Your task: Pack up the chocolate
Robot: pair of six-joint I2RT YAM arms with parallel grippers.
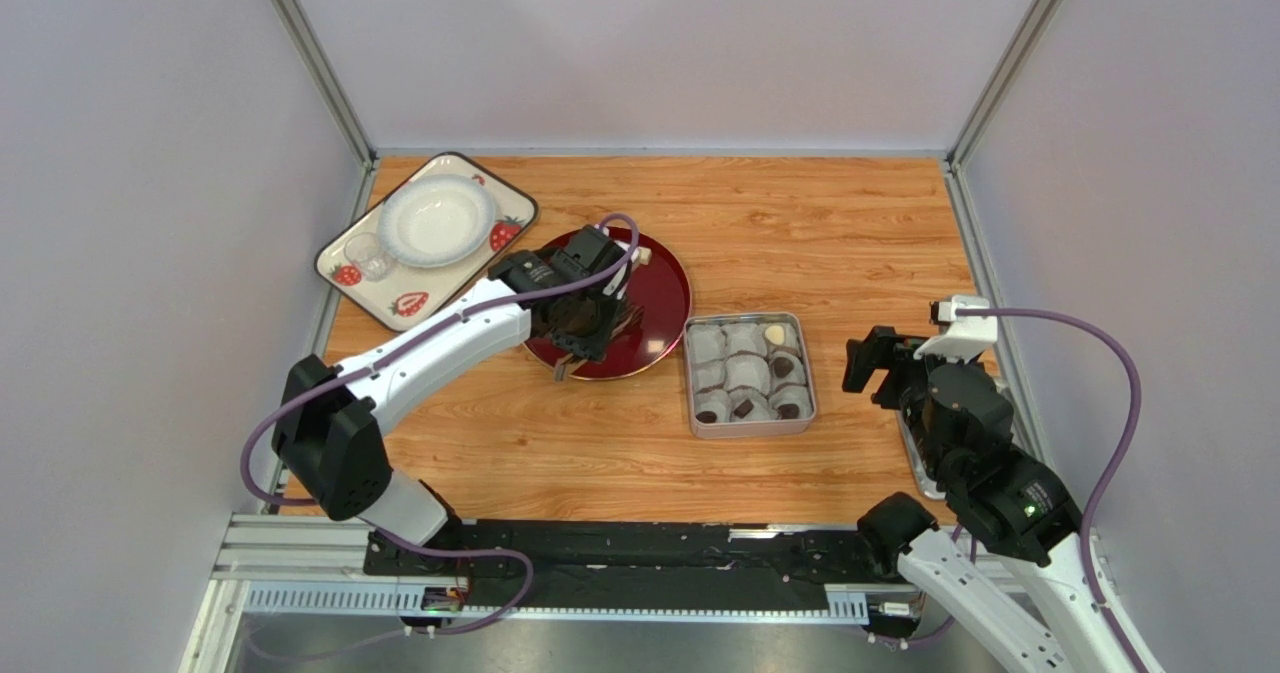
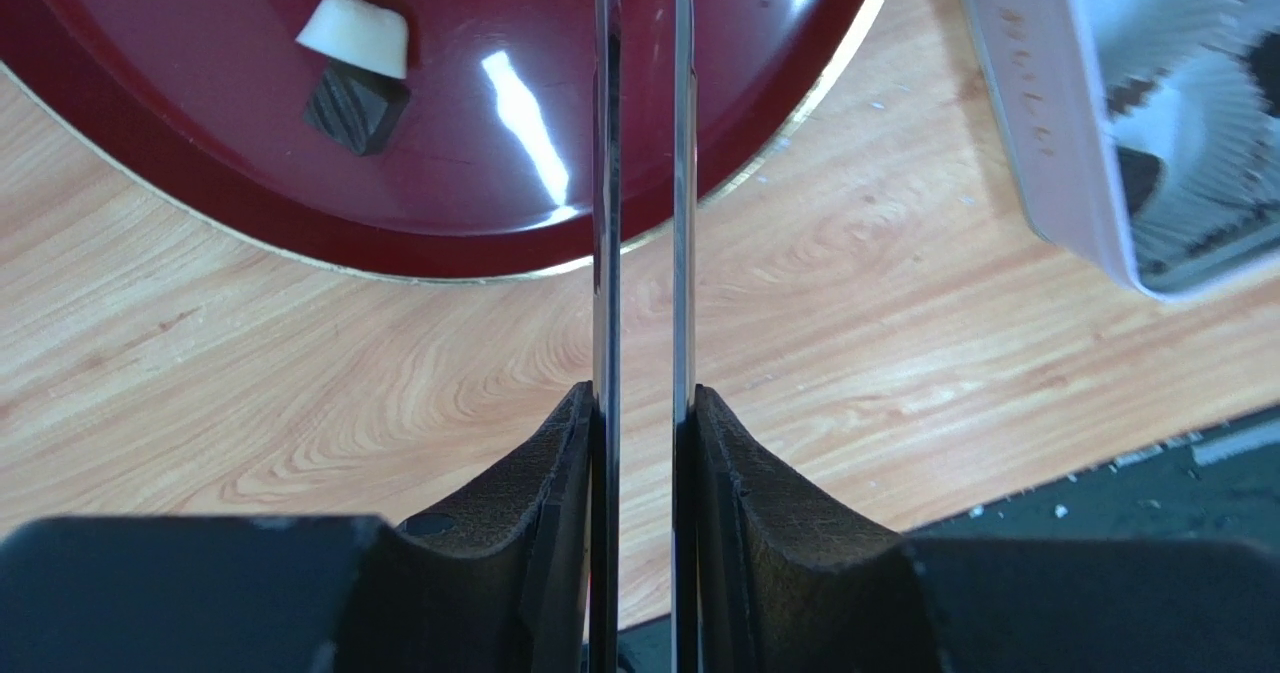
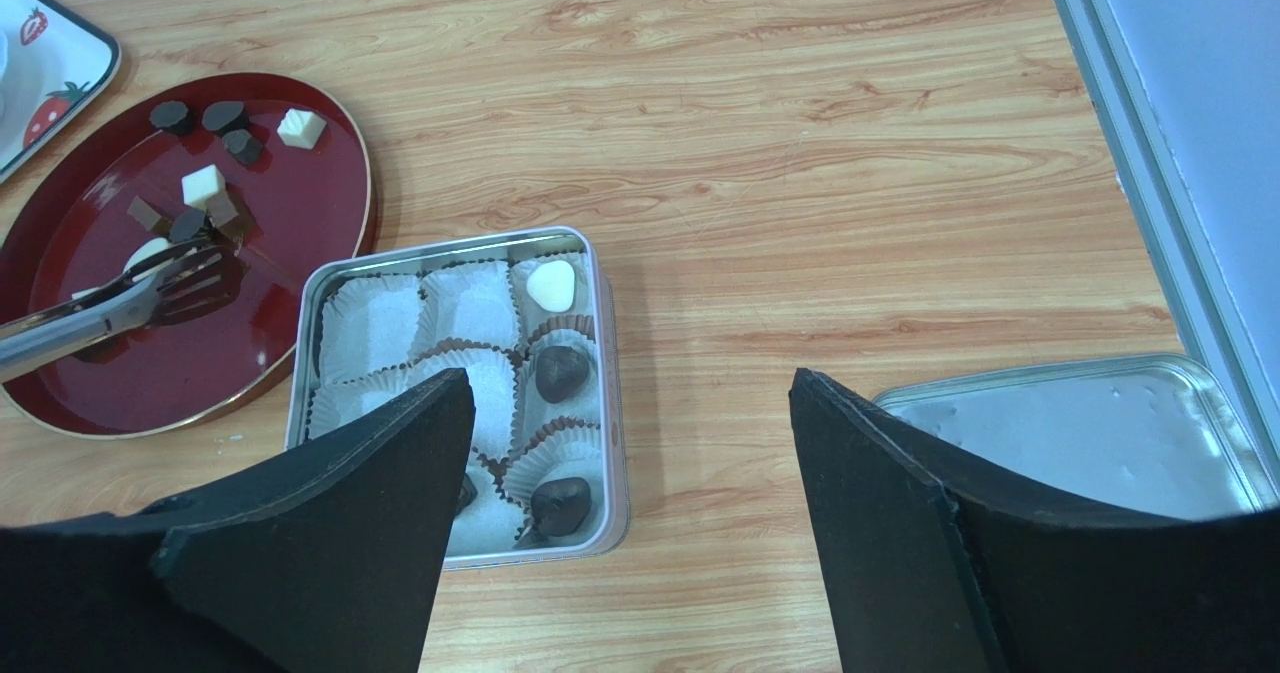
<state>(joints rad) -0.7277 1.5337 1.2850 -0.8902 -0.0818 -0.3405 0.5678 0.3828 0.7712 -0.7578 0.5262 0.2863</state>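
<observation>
Chocolate cubes (image 2: 356, 108) on glossy red plate (image 2: 226, 193); left hand (image 2: 642, 418) pinches metal tongs (image 2: 607, 178), right hand (image 3: 624, 388) spread.

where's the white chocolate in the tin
In the right wrist view, the white chocolate sits in the far-right corner cup of the grey tin, a dark piece in the next cup nearer.

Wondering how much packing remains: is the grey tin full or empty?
Partly full: the tin holds a few chocolates, while several paper cups sit empty.
</observation>
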